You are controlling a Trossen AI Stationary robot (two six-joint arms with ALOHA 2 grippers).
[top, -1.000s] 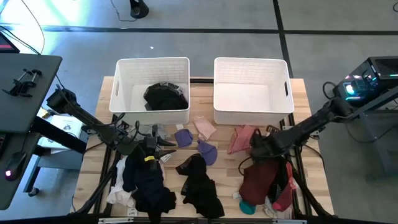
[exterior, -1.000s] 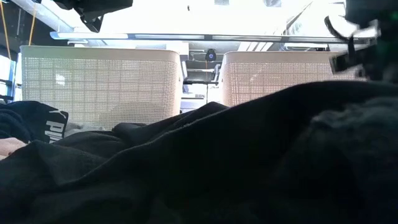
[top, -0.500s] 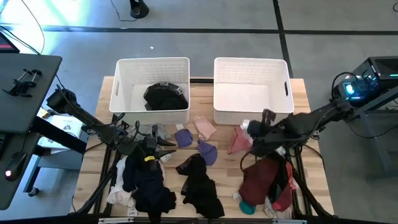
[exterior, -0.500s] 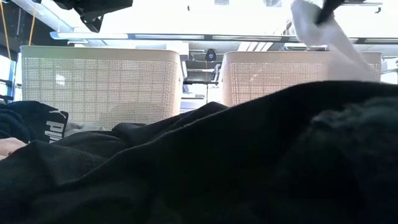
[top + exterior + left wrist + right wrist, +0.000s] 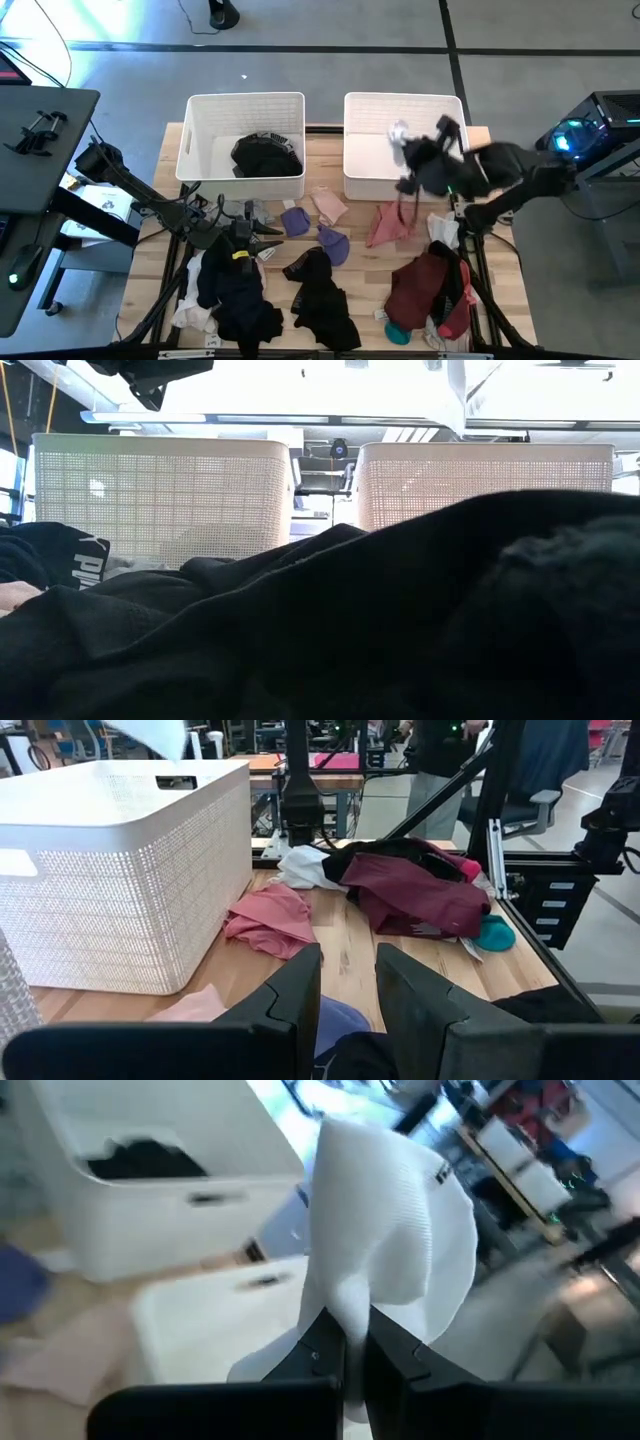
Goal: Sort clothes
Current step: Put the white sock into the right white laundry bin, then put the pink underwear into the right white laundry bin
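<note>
Low view: black garment (image 5: 60,565), white lettering, partly hidden, "PUM".

right end effector (image 5: 402,135): up off the maroon pile, now above the right bin (image 5: 404,176) | white sock (image 5: 385,1245): pinched in its fingers, lifted from the desk to over that bin

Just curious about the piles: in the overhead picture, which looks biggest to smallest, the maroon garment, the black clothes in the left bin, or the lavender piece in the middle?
1. Maroon garment, largest.
2. Black clothes in the left bin.
3. Lavender piece, smallest.
</note>
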